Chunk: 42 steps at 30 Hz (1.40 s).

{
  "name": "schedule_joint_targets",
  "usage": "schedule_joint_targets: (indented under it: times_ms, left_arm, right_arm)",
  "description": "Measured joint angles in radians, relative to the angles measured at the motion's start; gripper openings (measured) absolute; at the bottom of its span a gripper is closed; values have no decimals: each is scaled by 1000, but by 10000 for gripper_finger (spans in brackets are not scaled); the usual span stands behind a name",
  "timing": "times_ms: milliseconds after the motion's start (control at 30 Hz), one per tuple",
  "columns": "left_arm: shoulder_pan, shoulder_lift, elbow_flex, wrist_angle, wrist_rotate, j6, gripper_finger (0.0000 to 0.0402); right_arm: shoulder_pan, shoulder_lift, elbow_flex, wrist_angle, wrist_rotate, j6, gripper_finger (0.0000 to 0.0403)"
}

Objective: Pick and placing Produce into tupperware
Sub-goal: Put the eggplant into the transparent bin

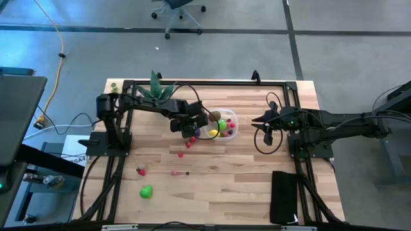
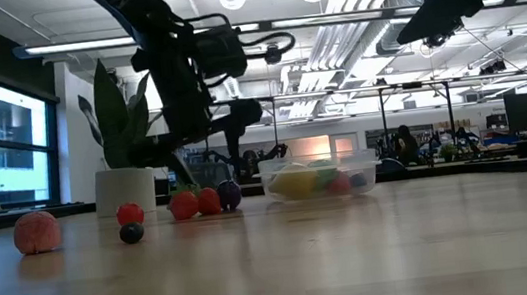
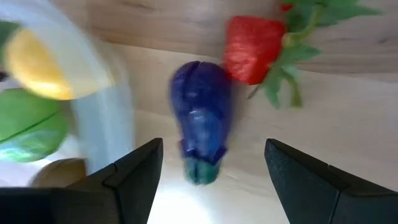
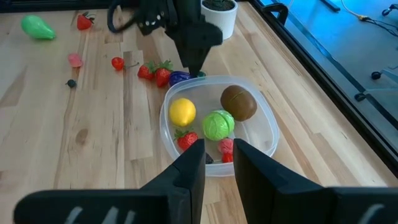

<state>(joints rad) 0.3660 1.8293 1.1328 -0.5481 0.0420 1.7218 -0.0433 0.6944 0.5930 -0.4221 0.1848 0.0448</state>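
The clear tupperware (image 4: 267, 124) stands mid-table and holds a yellow lemon (image 4: 182, 112), a green round fruit (image 4: 217, 124), a brown kiwi (image 4: 238, 102) and red strawberries (image 4: 186, 140). A purple eggplant (image 3: 202, 118) lies on the wood just outside its left wall, beside a strawberry (image 3: 252, 50). My left gripper (image 3: 214, 180) is open and hovers low over the eggplant, one finger on either side without touching it. My right gripper (image 4: 219, 165) waits raised to the right of the tupperware (image 1: 221, 125), fingers a narrow gap apart, holding nothing.
More strawberries (image 1: 189, 141) lie left of the tupperware. Nearer the near edge lie another strawberry (image 1: 140, 171), a pink fruit (image 1: 173, 172), a dark berry (image 1: 187, 172) and a green pear (image 1: 146, 191). A potted plant (image 1: 157, 93) stands at the far left. A black pad (image 1: 284, 196) lies near right.
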Motion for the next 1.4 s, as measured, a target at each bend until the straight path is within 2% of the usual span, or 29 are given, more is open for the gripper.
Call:
schedule_joint_targets:
  times_ms: [800, 1100, 1400]
  left_arm:
    - [-3, 40, 2, -56, -36, -50, 272]
    - [0, 40, 4, -83, -43, -246, 272]
    - [0, 41, 78, -98, -39, -478, 272]
  right_arm:
    - [0, 0, 0, 0, 0, 0, 73]
    - [0, 0, 0, 0, 0, 0, 73]
    - [0, 0, 0, 0, 0, 0, 73]
